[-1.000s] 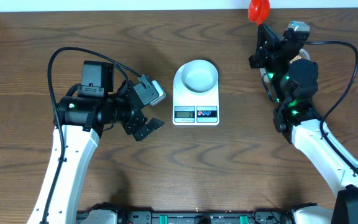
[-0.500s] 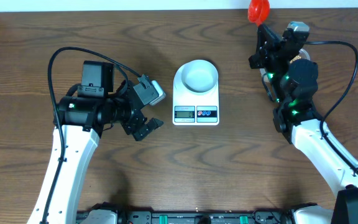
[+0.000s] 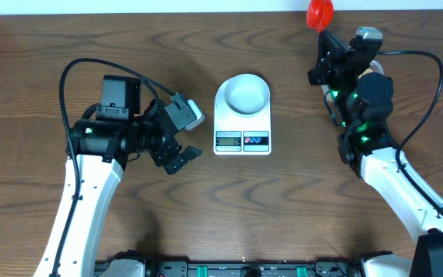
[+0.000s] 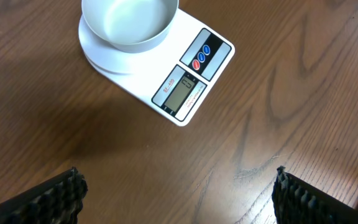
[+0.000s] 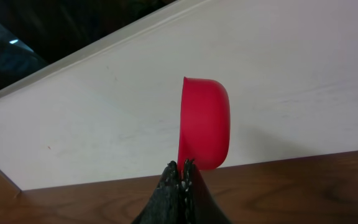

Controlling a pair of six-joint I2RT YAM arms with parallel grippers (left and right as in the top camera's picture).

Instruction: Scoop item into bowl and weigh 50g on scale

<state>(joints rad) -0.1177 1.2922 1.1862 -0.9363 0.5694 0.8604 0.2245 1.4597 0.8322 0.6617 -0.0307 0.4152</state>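
Observation:
The white scale (image 3: 242, 132) stands mid-table with the pale bowl (image 3: 244, 94) on its platform; the bowl's inside looks bare. In the left wrist view the bowl (image 4: 129, 22) and the scale (image 4: 191, 74) lie ahead. My left gripper (image 3: 191, 137) hovers just left of the scale, open, with only wood between its fingers (image 4: 61, 196). My right gripper (image 3: 323, 32) is at the table's far right edge, shut on the handle of a red scoop (image 3: 320, 12). From the right wrist, the scoop (image 5: 205, 121) shows edge-on above the gripper (image 5: 182, 168). Two small tan bits are in the left wrist view.
A white wall (image 5: 278, 68) runs behind the table's far edge, close to the scoop. A pale curved rim (image 3: 334, 108) peeks from under the right arm; I cannot tell what it is. Black cables loop over both arms.

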